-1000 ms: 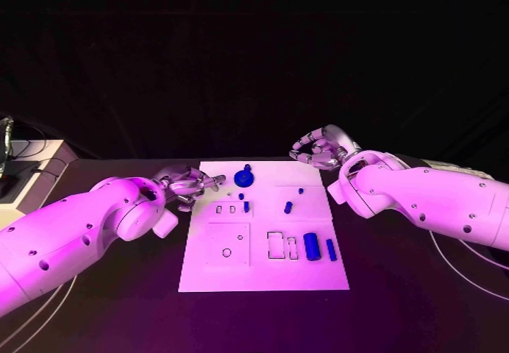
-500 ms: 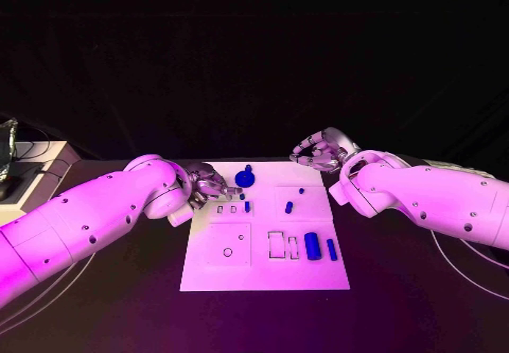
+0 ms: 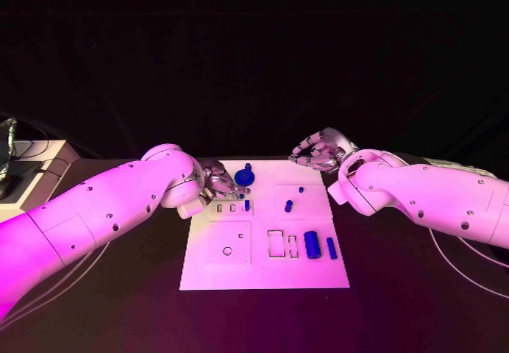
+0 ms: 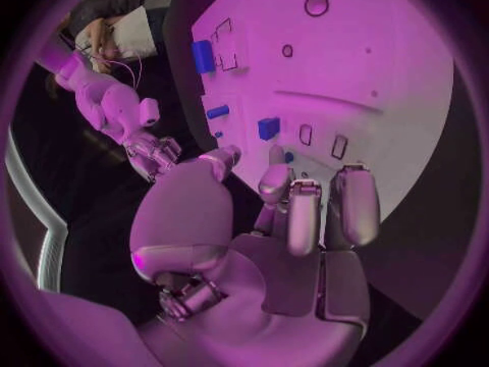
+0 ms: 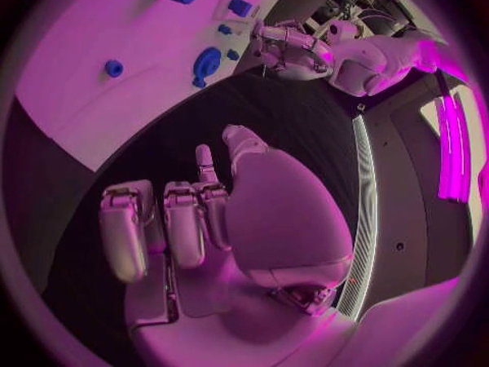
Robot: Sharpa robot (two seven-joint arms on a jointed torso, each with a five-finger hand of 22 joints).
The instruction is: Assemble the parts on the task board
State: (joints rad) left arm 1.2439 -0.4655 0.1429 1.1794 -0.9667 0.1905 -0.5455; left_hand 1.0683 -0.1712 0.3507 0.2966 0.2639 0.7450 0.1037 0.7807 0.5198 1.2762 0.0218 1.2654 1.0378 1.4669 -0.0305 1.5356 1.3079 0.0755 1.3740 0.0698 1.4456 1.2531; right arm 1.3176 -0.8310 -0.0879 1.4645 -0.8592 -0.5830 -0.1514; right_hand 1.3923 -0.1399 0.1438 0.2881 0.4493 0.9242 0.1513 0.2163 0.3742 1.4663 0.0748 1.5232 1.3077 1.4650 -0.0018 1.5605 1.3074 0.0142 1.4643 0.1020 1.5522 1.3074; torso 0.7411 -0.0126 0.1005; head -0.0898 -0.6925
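Observation:
The white task board (image 3: pixel 265 272) lies mid-table with blue parts on it: a round disc part (image 3: pixel 245 176) at the far edge, small pegs (image 3: pixel 247 207) (image 3: pixel 287 207) behind the slots, a thick cylinder (image 3: pixel 312 244) and a slim bar (image 3: pixel 331 249) near the right side. My left hand (image 3: pixel 225 184) hovers over the board's far left corner, just left of the disc part, fingers apart and holding nothing (image 4: pixel 275 212). My right hand (image 3: pixel 318 152) hangs beyond the board's far right corner, fingers curled in with nothing in them (image 5: pixel 204 220).
Black table (image 3: pixel 413 294) surrounds the board. A grey box with cables (image 3: pixel 26 173) stands at the far left edge. Empty slots (image 3: pixel 276 244) and a round hole (image 3: pixel 227 252) mark the board's near half. My big left forearm (image 3: pixel 95 213) lies along the board's left side.
My left arm has swung in and its hand has moved right, from beside the board's left edge to over the far left corner by the disc part. The right hand has stayed put.

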